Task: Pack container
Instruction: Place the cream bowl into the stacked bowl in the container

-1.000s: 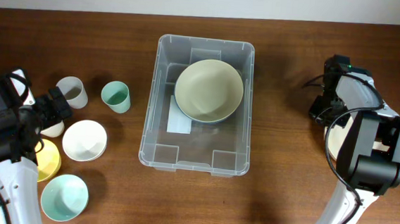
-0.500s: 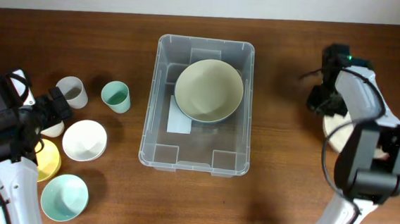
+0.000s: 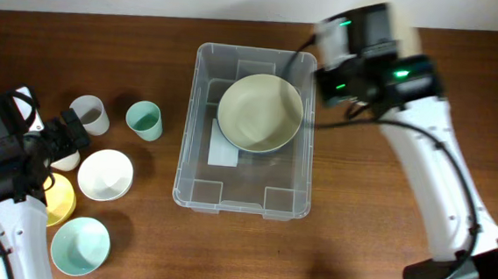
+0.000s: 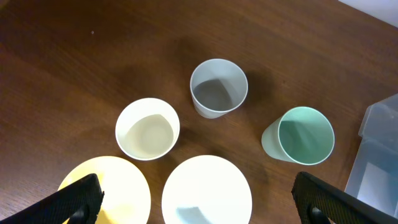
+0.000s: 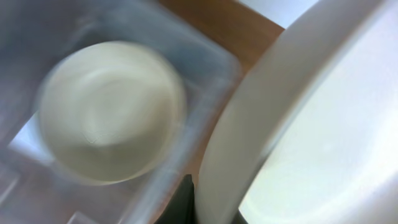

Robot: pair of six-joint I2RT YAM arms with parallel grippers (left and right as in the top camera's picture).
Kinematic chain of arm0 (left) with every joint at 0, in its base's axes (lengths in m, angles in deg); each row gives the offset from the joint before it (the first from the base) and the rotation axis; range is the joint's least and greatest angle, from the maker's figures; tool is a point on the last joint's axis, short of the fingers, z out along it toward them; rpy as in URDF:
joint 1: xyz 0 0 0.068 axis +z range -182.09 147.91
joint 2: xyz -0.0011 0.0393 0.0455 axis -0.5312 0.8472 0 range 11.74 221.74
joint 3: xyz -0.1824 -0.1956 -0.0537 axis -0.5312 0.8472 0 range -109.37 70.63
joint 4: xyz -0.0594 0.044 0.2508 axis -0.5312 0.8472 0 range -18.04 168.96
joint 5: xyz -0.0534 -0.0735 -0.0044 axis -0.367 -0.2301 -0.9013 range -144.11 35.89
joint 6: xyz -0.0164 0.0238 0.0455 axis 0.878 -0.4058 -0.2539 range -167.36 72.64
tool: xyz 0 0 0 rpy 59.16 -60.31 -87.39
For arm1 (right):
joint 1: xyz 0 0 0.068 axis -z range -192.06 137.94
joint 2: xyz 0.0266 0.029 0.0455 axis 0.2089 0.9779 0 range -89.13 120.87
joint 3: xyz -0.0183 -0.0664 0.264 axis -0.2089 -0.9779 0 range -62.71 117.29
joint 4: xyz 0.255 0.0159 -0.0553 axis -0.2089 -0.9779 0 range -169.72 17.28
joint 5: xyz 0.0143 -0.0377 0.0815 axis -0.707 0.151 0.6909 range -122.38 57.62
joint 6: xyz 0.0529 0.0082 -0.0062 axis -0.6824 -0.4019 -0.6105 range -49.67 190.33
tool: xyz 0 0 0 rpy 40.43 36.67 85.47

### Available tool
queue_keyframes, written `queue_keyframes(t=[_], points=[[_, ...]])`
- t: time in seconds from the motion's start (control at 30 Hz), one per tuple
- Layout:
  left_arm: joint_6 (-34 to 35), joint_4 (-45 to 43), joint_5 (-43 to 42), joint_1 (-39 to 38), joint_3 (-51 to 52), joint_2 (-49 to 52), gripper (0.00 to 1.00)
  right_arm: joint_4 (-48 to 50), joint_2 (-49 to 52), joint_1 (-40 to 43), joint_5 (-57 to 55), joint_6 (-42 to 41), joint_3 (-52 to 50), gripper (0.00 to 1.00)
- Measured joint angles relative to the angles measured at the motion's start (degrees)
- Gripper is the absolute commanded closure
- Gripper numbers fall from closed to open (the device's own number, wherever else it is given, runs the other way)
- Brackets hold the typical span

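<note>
Holding a large white round bowl by its rim in the clenched right jaws, hovering, blurred, over the far right corner of the large clear plastic rectangular container. Finding that container sitting at the middle of the brown wooden desk, carrying a pale cream-green round bowl in its far half, partly over a white label on its bottom. Hanging the left jaws wide apart and empty above the desk's left side, looking down on a grey cup, a mint green cup, a small white cup, a yellow bowl and a smaller white bowl. Showing, overhead, a mint green bowl nearest the front edge.
</note>
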Motion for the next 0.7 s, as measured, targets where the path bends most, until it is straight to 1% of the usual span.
queue_keyframes(t=[0.17, 0.3, 0.53, 0.7], points=[[0.00, 0.00, 0.00, 0.00, 0.00, 0.00, 0.01, 0.98, 2.80, -8.59, 1.16, 9.64, 0.00, 0.96], [0.00, 0.00, 0.00, 0.00, 0.00, 0.00, 0.01, 2.60, 6.29, -12.07, 1.55, 13.51, 0.00, 0.96], [0.00, 0.00, 0.00, 0.00, 0.00, 0.00, 0.00, 2.99, 13.29, -12.96, 2.21, 15.37, 0.00, 0.96], [0.00, 0.00, 0.00, 0.00, 0.00, 0.00, 0.01, 2.99, 15.85, -12.96, 3.48, 15.56, -0.02, 0.96]])
